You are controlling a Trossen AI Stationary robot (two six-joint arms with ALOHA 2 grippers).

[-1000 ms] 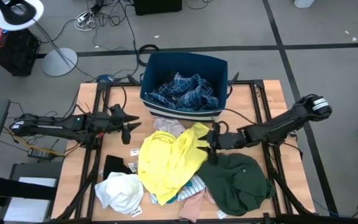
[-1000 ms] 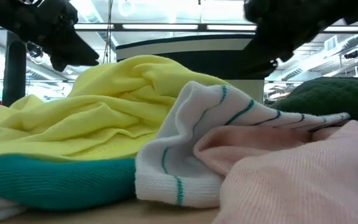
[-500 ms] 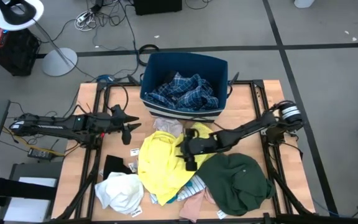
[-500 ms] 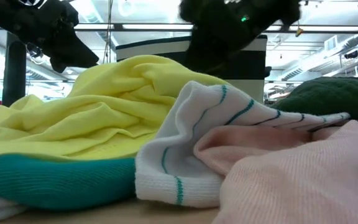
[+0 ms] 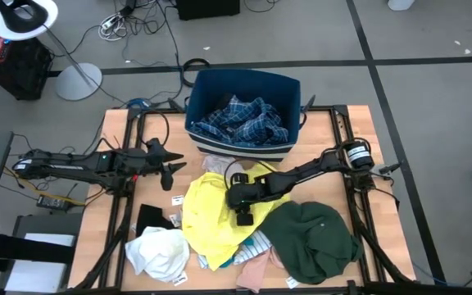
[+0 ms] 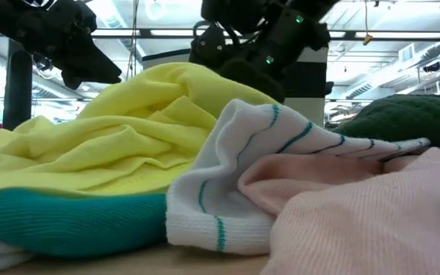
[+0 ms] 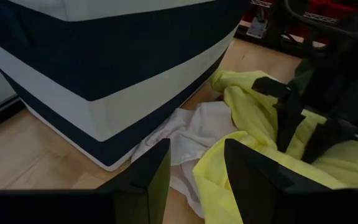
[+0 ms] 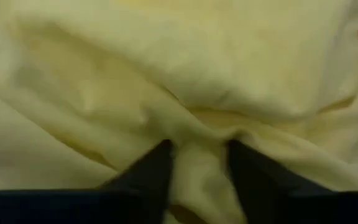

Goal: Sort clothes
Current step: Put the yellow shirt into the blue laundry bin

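Note:
A heap of clothes lies on the table. In it are a bright yellow garment, a dark green one, a white one, a black one, a striped one, a pink one and a teal one. A blue plaid garment lies in the dark blue bin. My right gripper points down into the yellow garment, fingers apart. My left gripper is open and empty at the table's left, clear of the heap. My right gripper comes at the yellow garment from above, pointing down, near the garment's middle. Both fingertips are set into the cloth. A raised fold stands between the open fingers. The garment lies on the heap, slack.
The bin stands at the table's far edge, with a white cloth at its foot beside the yellow garment. Bare wood shows at the table's left and far right.
My right gripper has gone toward the table's left, from the dark green garment's edge across to the middle of the yellow garment, and has come down onto it. My left arm has kept still.

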